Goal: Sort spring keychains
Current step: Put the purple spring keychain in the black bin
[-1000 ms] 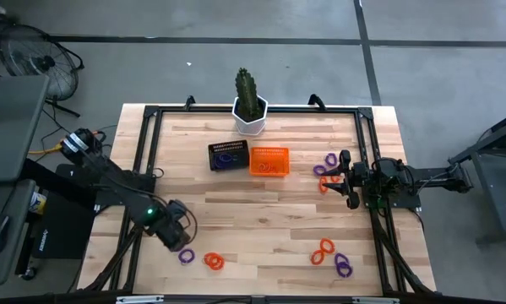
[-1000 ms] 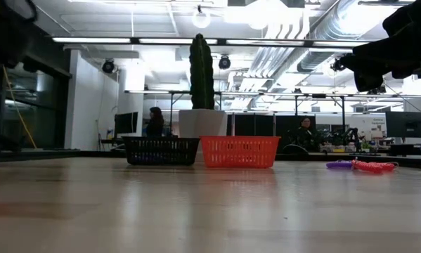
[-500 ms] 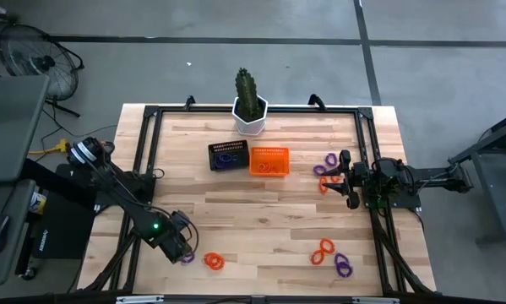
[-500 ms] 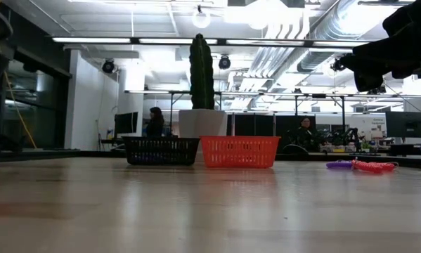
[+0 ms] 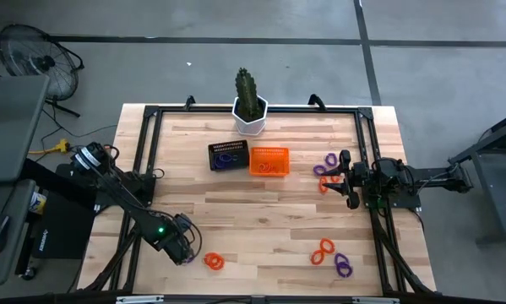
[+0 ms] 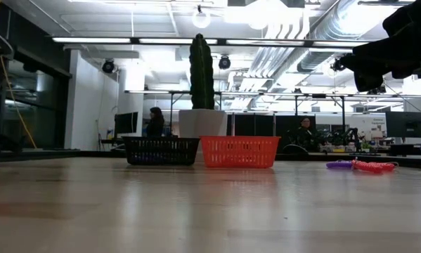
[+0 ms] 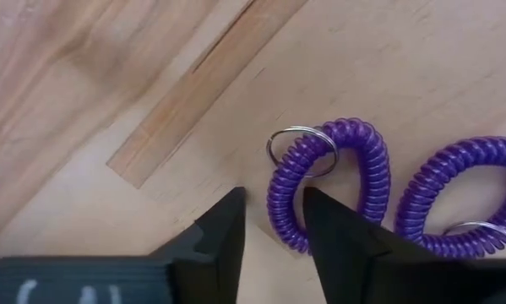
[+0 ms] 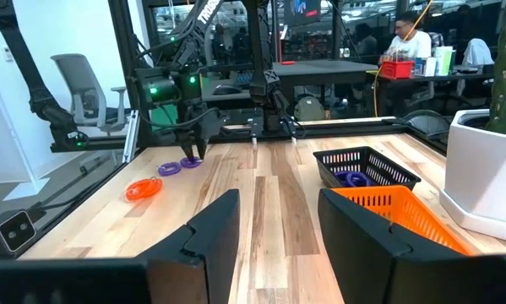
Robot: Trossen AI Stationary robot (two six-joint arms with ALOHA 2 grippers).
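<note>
Left gripper (image 5: 185,252) low at the table's near left corner, fingers (image 7: 223,232) slightly parted over a purple spring keychain (image 7: 324,181); one finger touches the coil's edge, nothing pinched. Second purple coil (image 7: 459,198) just beside it, both with thin metal rings. Orange coils (image 5: 214,261) lie near on the pale wooden table (image 5: 261,211).

Right gripper (image 5: 347,178) hangs at the right edge, fingers (image 8: 210,236) spread, empty, beside purple and orange coils (image 5: 327,173). More coils (image 5: 333,257) at the near right.

Black mesh basket (image 5: 227,156) holds a purple coil; orange mesh basket (image 5: 269,160) touches it. White-potted cactus (image 5: 249,105) behind both.
</note>
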